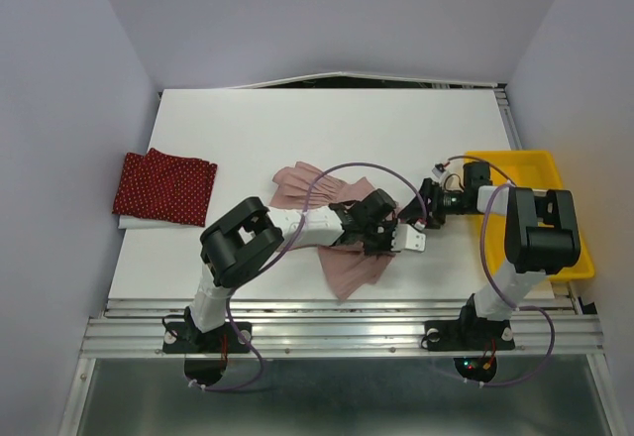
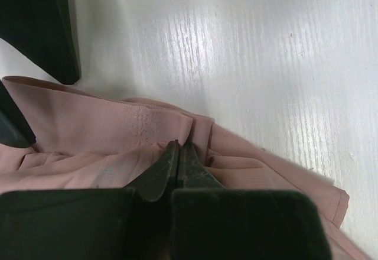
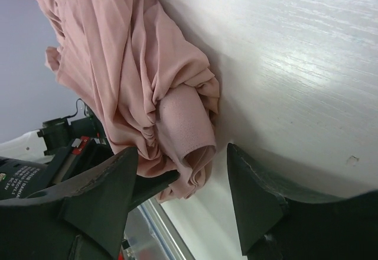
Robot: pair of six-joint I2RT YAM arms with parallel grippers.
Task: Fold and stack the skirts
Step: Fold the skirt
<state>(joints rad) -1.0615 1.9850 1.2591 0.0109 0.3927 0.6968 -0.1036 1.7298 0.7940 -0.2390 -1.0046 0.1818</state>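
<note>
Pink skirt (image 1: 349,272) lies crumpled mid-frame on the tabletop (image 1: 327,129). Left pincer (image 2: 178,148) is clenched on its fabric. Right pincer (image 3: 182,153) is released, its jaws straddling a bunched fold. Red dotted skirt (image 1: 164,188) sits folded at the frame's left edge.

A folded dark red polka-dot cloth skirt (image 1: 164,188) is lying at the surface's (image 1: 297,129) left edge; a rumpled dusty pink skirt (image 1: 352,270) is lying toward the near edge.
</note>
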